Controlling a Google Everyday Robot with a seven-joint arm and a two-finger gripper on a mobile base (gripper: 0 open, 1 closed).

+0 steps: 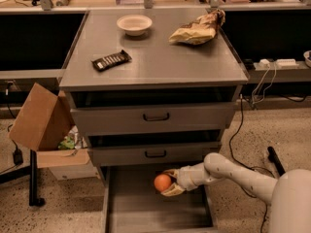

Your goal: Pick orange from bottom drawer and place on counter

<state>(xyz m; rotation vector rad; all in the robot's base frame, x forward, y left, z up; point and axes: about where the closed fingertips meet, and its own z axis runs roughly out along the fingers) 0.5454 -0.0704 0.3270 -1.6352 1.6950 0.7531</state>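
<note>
Camera view, looking down on a grey drawer cabinet.

Low in the frame, inside the pulled-out bottom drawer (146,212): the orange (162,182), clamped in the gripper (168,182), one finger (171,172) above the fruit and one below. Right side of the orange covered by the gripper. Cannot tell whether the fruit touches the drawer floor or hangs just over it. Pale arm (233,176) reaching in from the right; rounded robot body cut off at the lower right corner.

Front of the bottom drawer cut off by the lower edge; its rear lost in shadow beneath the middle drawer (155,154). Above that, the top drawer (155,116), both shut, each with a black handle.

On the counter (160,67), well apart from one another: a white bowl (134,24) at the back, a crumpled tan snack bag (197,30) at the back right, a dark wrapped bar (112,60) toward the front left. Printing on bag and bar present but not readable; no brand to be made out.

Left of the cabinet, an open cardboard box (41,118), tilted, with something green inside it. At right, cables (238,125) trailing over the speckled floor.
</note>
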